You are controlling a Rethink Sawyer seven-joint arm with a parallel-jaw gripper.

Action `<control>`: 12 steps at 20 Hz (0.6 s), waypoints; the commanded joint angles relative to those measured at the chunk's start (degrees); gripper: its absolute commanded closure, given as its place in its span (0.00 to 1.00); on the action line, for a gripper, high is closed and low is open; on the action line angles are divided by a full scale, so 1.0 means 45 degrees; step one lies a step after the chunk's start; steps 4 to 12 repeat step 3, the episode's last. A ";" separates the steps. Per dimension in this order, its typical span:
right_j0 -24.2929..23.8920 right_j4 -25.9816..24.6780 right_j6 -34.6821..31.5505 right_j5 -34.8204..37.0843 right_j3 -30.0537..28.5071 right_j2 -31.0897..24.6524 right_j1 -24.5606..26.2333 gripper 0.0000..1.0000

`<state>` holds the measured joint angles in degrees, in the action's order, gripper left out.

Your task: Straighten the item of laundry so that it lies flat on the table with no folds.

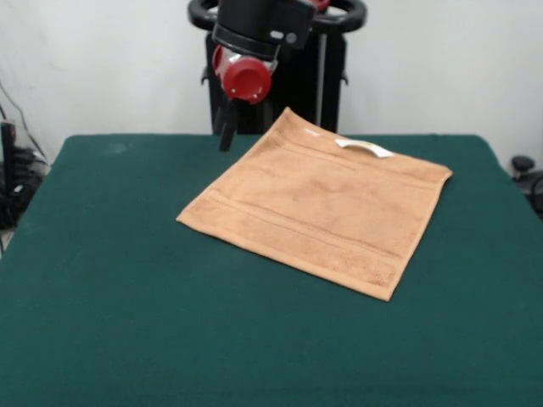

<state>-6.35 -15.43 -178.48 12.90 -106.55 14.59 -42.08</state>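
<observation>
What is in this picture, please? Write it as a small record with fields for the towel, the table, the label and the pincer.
towel: tan-orange towel, mostly spread on the table, its far corner raised in the air, no folds visible, turned diagonal to the table edges
label: small white label at the towel's far edge
table: green table, much larger than the towel
pincer: pincer hangs near the towel's far corner, not holding it; open or shut cannot be told

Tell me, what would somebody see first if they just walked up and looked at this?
Most likely the tan-orange towel, spread out toward the back of the dark green table, its far corner raised, turned a bit like a diamond, with a small white label at its far edge. Next, the robot's gripper, hanging under a bright red part of the arm, just beyond the towel's far corner.
</observation>
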 commanded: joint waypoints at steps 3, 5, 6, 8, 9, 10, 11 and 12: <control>0.0170 -0.0593 0.1335 0.1413 0.0781 -0.0836 0.0251 0.00; 0.0170 -0.0593 0.1335 0.1413 0.0781 -0.0836 0.0251 0.00; 0.0170 -0.0593 0.1335 0.1413 0.0781 -0.0836 0.0251 0.00; 0.0170 -0.0593 0.1335 0.1413 0.0781 -0.0836 0.0251 0.00; 0.0170 -0.0593 0.1335 0.1413 0.0781 -0.0836 0.0251 0.00; 0.0170 -0.0593 0.1335 0.1413 0.0781 -0.0836 0.0251 0.00; 0.0170 -0.0593 0.1335 0.1413 0.0781 -0.0836 0.0251 0.00; 0.0170 -0.0593 0.1335 0.1413 0.0781 -0.0836 0.0251 0.00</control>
